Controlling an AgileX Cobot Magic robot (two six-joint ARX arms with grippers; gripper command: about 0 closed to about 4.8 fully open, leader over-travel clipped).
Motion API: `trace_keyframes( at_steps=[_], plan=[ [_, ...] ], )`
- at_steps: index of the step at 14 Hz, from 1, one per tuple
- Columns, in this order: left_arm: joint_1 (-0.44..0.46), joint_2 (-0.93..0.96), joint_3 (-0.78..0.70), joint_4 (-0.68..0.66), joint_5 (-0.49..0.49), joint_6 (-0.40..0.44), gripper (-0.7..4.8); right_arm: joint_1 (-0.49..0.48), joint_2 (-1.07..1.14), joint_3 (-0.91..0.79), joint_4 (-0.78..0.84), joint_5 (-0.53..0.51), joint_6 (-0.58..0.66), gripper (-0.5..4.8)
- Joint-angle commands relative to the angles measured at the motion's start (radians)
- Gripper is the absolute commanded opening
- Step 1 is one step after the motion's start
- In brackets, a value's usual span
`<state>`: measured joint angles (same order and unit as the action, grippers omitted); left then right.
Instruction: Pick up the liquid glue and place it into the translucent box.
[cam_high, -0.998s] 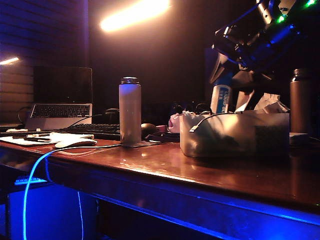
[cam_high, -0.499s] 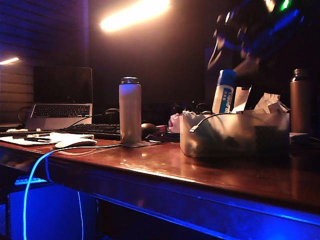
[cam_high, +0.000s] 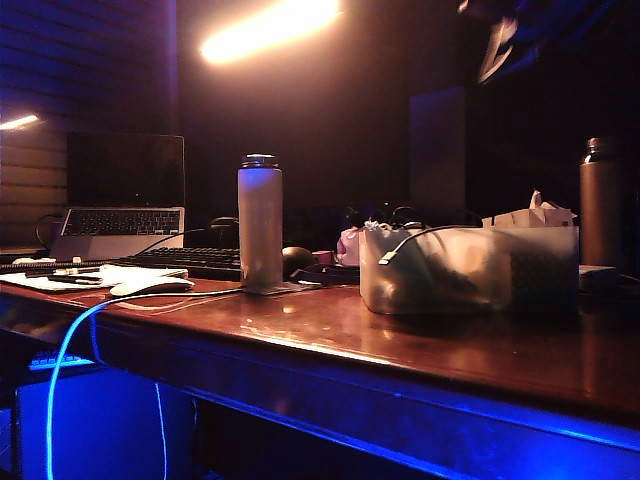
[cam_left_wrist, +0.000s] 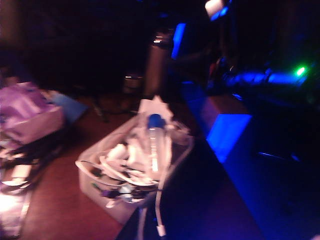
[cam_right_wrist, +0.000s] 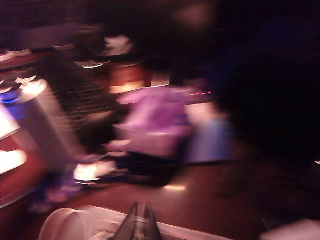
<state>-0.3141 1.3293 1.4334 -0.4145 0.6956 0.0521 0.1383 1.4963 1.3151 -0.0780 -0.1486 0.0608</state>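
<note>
Liquid glue (cam_left_wrist: 155, 145) lies inside the translucent box (cam_left_wrist: 98, 192); right gripper (cam_right_wrist: 138, 223), clenched and empty, hangs above the box and should clear its rim; left gripper unseen

The room is dim, lit by a warm overexposed light strip (cam_high: 268, 28) overhead and blue glow beneath the table (cam_high: 420, 350), whose glossy top throws glare. Both wrist views are dark (the right one heavily motion-blurred, the left soft and purple-tinted).
</note>
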Motion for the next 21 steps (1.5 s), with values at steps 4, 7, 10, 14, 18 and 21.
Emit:
trace_keyframes(
  at_steps=[4,7,10,14,18,21],
  plan=[
    [0.000,-0.003,0.004,-0.015,0.027,0.001,-0.06,0.000,-0.397,-0.074,-0.195,0.074,-0.101,-0.01],
    [0.000,-0.003,0.004,-0.032,0.054,0.004,-0.06,0.001,-0.671,-0.257,-0.207,0.105,-0.114,-0.01],
    [0.000,-0.003,0.004,-0.097,0.029,0.065,-0.06,0.001,-0.971,-0.552,-0.109,0.129,-0.114,-0.01],
    [0.000,-0.003,0.004,-0.200,-0.086,0.109,-0.06,0.002,-1.288,-0.887,-0.154,0.116,-0.022,-0.01],
    [0.000,-0.003,0.004,-0.216,-0.086,0.117,-0.06,0.002,-1.491,-1.070,-0.154,0.126,-0.005,-0.01],
    [0.000,-0.003,0.003,-0.216,-0.082,0.132,-0.06,0.002,-1.494,-1.182,-0.157,0.137,-0.012,-0.01]
  ],
)
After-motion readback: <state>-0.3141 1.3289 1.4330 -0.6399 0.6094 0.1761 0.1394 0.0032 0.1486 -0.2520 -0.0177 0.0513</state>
